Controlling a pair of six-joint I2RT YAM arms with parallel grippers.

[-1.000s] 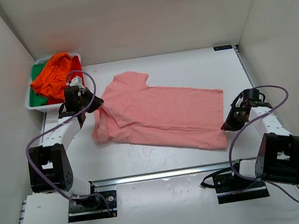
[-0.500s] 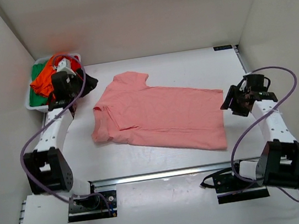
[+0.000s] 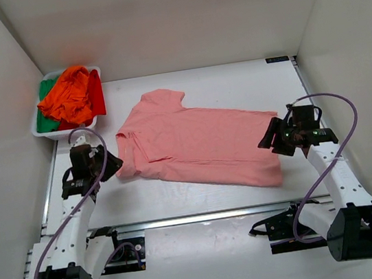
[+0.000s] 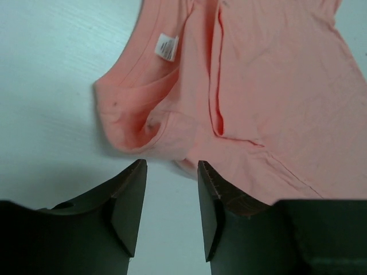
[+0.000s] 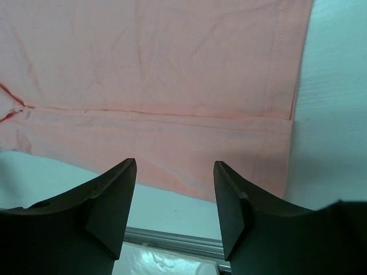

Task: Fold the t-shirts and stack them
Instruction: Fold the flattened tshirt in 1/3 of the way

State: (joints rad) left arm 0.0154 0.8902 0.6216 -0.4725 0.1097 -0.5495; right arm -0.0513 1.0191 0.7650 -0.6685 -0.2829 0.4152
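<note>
The salmon-pink t-shirt [image 3: 200,141] lies mid-way across the bench [image 3: 180,196], one long side folded in — the left jaws gape empty by its collar [image 4: 143,109], the right jaws likewise by its hem [image 5: 287,69]. Pinch both layers at the near edge and lift evenly, keeping the cloth taut.

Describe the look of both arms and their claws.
The left arm and right arm have white links, black joint housings and black bases. A purple cable loops along each. The left claw and right claw have matte black, wedge-shaped fingers.
</note>
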